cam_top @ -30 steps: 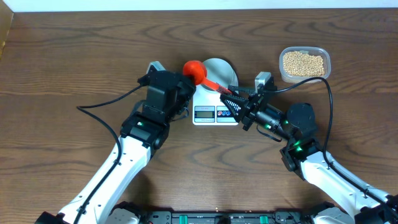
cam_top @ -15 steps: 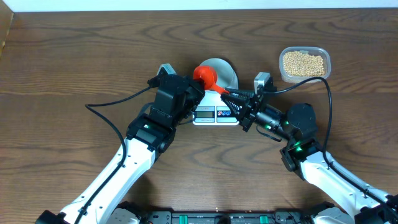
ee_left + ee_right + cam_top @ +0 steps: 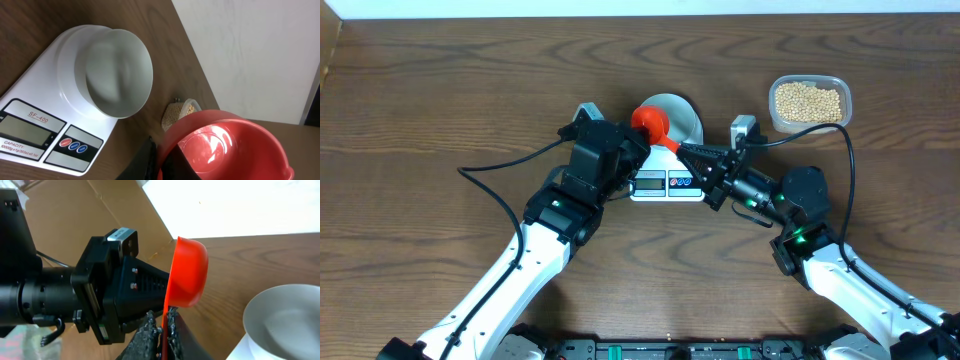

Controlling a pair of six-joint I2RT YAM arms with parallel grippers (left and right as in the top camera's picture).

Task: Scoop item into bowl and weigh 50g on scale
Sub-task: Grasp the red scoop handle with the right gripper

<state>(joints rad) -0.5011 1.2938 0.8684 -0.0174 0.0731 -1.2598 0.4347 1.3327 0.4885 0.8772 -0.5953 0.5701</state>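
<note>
An empty red scoop [image 3: 650, 122] hangs over the left edge of the pale bowl [image 3: 682, 116], which stands empty on the white scale [image 3: 665, 183]. My left gripper [image 3: 636, 142] is shut on the scoop's cup rim [image 3: 170, 145], beside the bowl [image 3: 117, 70]. Coming in from the right, my right gripper [image 3: 688, 152] is shut on the scoop's thin handle [image 3: 164, 315], with the cup [image 3: 189, 272] just beyond its fingertips. The beans [image 3: 808, 101] lie in a clear tub at the far right.
The clear plastic tub [image 3: 841, 84] stands on the wooden table to the right of the scale, behind my right arm. The small grey block [image 3: 743, 128] between the tub and the scale is the camera on my right gripper. Cables trail from both arms.
My left gripper has carried the scoop to the right, up to the bowl's edge. The right gripper's jaws have shut on the scoop's handle.
</note>
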